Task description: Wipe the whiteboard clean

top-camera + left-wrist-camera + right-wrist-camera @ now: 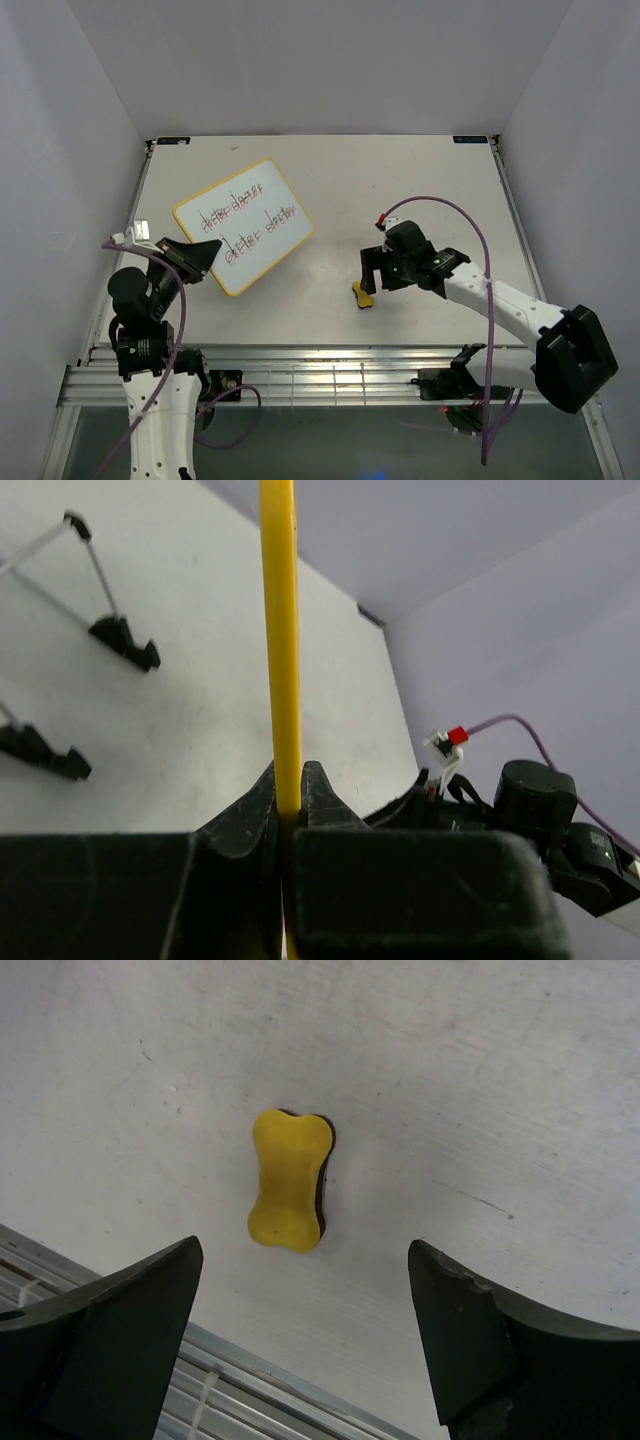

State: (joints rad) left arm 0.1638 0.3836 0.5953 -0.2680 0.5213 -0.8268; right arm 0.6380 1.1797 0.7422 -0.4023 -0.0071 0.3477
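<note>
Board: The board [243, 226] sits in the upper left part of the top view, on the left half of the table [420, 180]. It is turned at a slant. Two lines of writing are on it.
Frame: In the left wrist view its yellow frame [279, 630] runs straight up the middle of the picture.
Feet: Two small black feet [125, 642] show to the left of that frame. I cannot tell if they touch the table.
Eraser: A yellow bone-shaped eraser [362, 295] lies flat on the table near the middle of the top view. It is right of the board and well apart from it.
In the way: Only the left pincer [205, 254] covers a bit of the board, at its lower left edge.
Left pincer grip: Its fingers [250, 815] are squeezed tight on the yellow frame, one on each side.
Right pincer: The right pincer [378, 270] is just beside the eraser. Its fingers [120, 1330] are far apart. In the right wrist view the eraser lies between them, not touching. It holds nothing.
Cable: A purple cable [487, 262] loops over the right arm.
</note>
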